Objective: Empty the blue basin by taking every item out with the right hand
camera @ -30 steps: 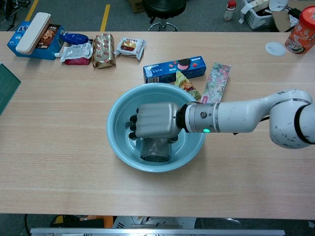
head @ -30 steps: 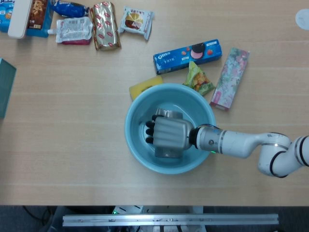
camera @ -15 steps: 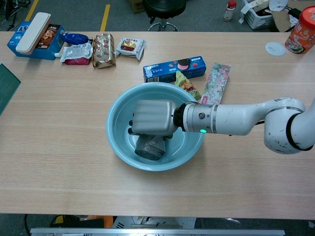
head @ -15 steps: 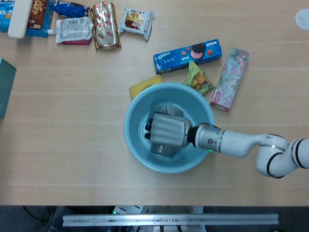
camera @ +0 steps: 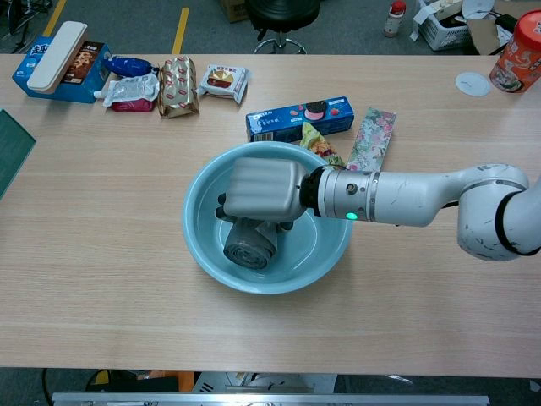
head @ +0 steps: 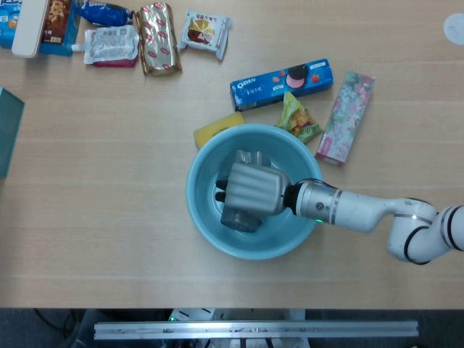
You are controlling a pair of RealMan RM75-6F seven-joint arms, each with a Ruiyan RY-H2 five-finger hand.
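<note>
Along the far left of the table I see a dark green mat edge (head: 9,130), then a row of snacks at the back: a blue box with a white case on it (head: 40,25), a pale pouch (head: 110,45), a gold wrapped bar (head: 158,38) and a small cake packet (head: 204,32). Moving toward the middle, a yellow sponge (head: 216,129) sits touching the far rim of the blue basin (head: 199,210). Inside the basin, my right hand (head: 251,188) is closed around a grey, roll-shaped item (camera: 251,246); I cannot tell exactly what it is. Over the last second the item has tipped from lying flat on the basin floor to angled, its round end facing the chest camera, and the hand sits a little higher, so I judge the grasp has taken and the lift out is starting. The item remains within the basin walls, so this removal is not yet done. Behind the basin to the right lie a blue Oreo box (head: 281,83), a green snack bag (head: 298,119) and a floral pink packet (head: 345,117). My left hand is not visible in either view.
</note>
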